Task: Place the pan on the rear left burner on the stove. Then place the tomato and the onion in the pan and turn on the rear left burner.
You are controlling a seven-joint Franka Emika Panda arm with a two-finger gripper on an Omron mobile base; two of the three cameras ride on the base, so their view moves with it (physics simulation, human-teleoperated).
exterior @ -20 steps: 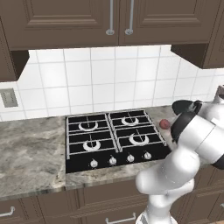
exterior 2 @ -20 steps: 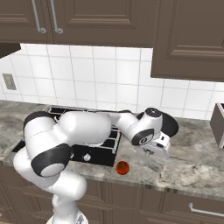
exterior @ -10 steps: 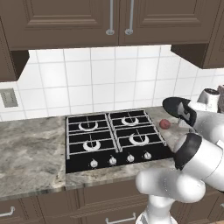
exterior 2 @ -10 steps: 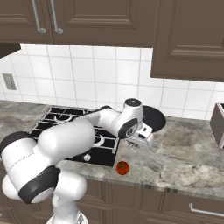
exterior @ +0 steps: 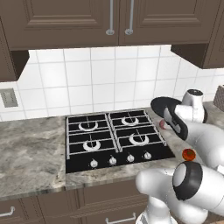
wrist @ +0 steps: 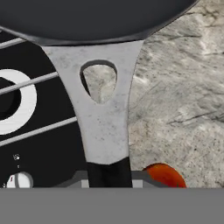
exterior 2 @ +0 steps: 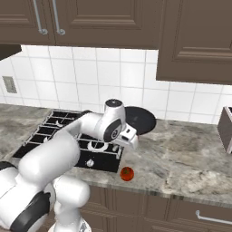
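The gripper [wrist: 109, 177] is clamped tight on the dark grip at the end of the pan's handle, and the pan [exterior 2: 138, 120] hangs in the air above the counter [exterior 2: 190, 158] just right of the stove [exterior: 113, 140], clear of the grates. Its long axis runs from the claw out through the silver neck of the handle to the black bowl, which points away from the hand — toward the back wall and slightly right in the right base view — and the bowl sits tilted, not level. To do this carry well, judging from here, the arm should level the bowl, keep it above the grate bars while crossing leftward, and centre it over the rear left burner [exterior: 89, 126] before lowering. The tomato [exterior 2: 127, 173] lies on the counter near the front edge, right of the knobs; the onion [exterior: 162, 124] rests by the stove's right edge, near the pan.
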